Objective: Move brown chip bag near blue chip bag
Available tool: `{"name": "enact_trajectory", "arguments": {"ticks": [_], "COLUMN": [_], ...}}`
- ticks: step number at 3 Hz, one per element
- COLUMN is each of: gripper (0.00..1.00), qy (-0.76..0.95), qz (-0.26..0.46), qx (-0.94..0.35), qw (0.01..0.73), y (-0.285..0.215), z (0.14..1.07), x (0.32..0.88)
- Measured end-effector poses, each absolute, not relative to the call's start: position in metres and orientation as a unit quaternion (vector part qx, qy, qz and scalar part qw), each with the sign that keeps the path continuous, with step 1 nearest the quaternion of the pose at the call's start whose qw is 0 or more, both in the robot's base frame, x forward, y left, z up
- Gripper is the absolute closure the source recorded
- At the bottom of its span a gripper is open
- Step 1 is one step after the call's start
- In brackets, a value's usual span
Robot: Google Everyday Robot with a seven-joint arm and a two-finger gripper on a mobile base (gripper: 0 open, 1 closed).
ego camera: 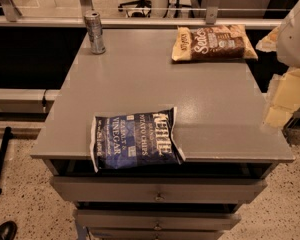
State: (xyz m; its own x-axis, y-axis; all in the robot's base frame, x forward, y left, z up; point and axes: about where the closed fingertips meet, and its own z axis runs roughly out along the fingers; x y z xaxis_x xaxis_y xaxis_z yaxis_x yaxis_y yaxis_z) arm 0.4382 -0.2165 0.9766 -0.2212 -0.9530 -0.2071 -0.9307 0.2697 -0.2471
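The brown chip bag [213, 43] lies flat at the far right of the grey table top [140, 84], dark brown in the middle with tan ends. The blue chip bag [134, 139] lies flat at the near edge, left of centre, and slightly overhangs the front. My gripper [279, 115] hangs at the right edge of the view, beside the table's right side, below the white arm housing [297, 31]. It is well apart from both bags and holds nothing that I can see.
A silver drink can [94, 32] stands upright at the far left corner of the table. Drawers [157, 190] sit below the table top. A rail and glass partition run behind the table. A dark shoe [3, 230] is on the floor at bottom left.
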Motion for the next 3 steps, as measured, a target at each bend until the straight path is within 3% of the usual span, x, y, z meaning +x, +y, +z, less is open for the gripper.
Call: {"name": "enact_trajectory", "arguments": {"ticks": [2,3], "gripper": [0.00,0.00], "qy": [0.779,0.778], "qz": [-0.050,-0.071], "qx": [-0.591,-0.566], "qw": [0.205,0.264], "y": [-0.224,-0.245], "z": [0.979,0.985], "x": [0.458,0.505]}}
